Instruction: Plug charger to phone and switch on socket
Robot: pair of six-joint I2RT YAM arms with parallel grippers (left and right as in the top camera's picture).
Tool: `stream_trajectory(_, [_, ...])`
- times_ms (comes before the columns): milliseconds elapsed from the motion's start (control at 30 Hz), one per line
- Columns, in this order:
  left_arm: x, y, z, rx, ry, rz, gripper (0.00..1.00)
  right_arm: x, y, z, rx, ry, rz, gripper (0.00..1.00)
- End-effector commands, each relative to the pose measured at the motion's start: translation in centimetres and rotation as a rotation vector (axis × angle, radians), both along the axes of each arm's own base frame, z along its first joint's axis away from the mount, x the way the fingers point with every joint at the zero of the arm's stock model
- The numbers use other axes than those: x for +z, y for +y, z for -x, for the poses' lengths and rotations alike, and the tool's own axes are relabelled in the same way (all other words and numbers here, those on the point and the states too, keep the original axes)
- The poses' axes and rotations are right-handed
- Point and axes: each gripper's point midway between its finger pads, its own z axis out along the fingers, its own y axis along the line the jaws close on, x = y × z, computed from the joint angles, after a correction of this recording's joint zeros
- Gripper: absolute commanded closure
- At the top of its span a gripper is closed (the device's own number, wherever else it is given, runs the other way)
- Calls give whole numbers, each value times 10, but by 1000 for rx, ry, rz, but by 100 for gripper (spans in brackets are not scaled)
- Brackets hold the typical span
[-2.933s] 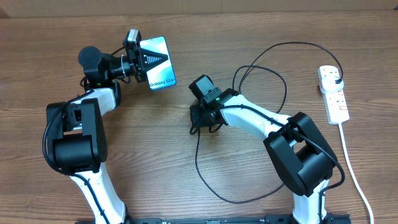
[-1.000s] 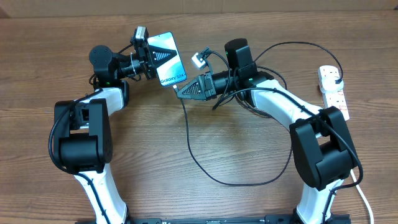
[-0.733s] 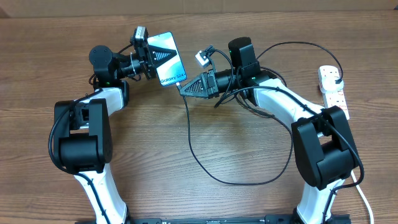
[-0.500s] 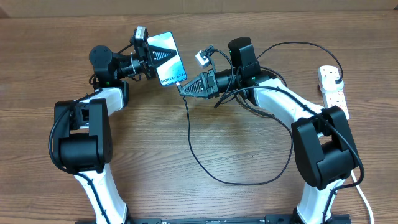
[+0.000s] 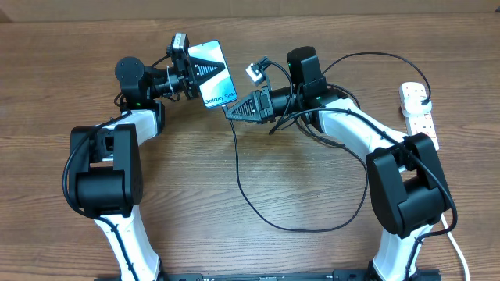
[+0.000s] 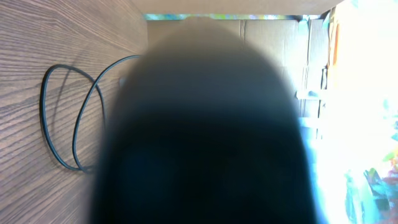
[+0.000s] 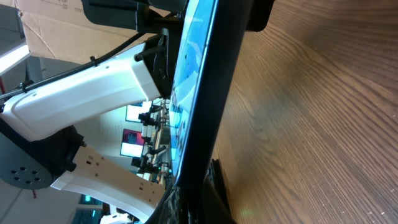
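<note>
My left gripper (image 5: 195,70) is shut on the phone (image 5: 220,87) and holds it tilted above the table, its "Galaxy S24" edge toward my right gripper. In the left wrist view a blurred dark shape fills the middle of the frame. My right gripper (image 5: 231,112) is shut on the tip end of the black charger cable (image 5: 242,195), right at the phone's lower edge. In the right wrist view the phone (image 7: 208,74) shows edge-on, running down between my fingers (image 7: 199,208). The connector itself is hidden. The white socket (image 5: 420,119) lies at the far right with a black plug (image 5: 423,95) in it.
The cable hangs from my right gripper, loops wide over the table's middle and arcs back to the socket. A cable loop (image 6: 62,124) shows in the left wrist view. The socket's thick white cord (image 5: 441,211) runs toward the front right edge.
My right gripper has lifted the cable end off the table and brought it up to the phone. In the last half second the left arm has shifted the phone slightly right.
</note>
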Motion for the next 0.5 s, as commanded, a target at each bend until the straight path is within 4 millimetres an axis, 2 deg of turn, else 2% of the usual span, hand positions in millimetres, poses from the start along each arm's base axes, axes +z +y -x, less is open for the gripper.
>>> stream_trajectory(0, [12,-1,-3,24,-41,3,96,21,-2,6,28,-27,-36,96])
stream_trajectory(467, [12,1,-6,40,-55,2,96,23,-2,9,45,-21,-47,96])
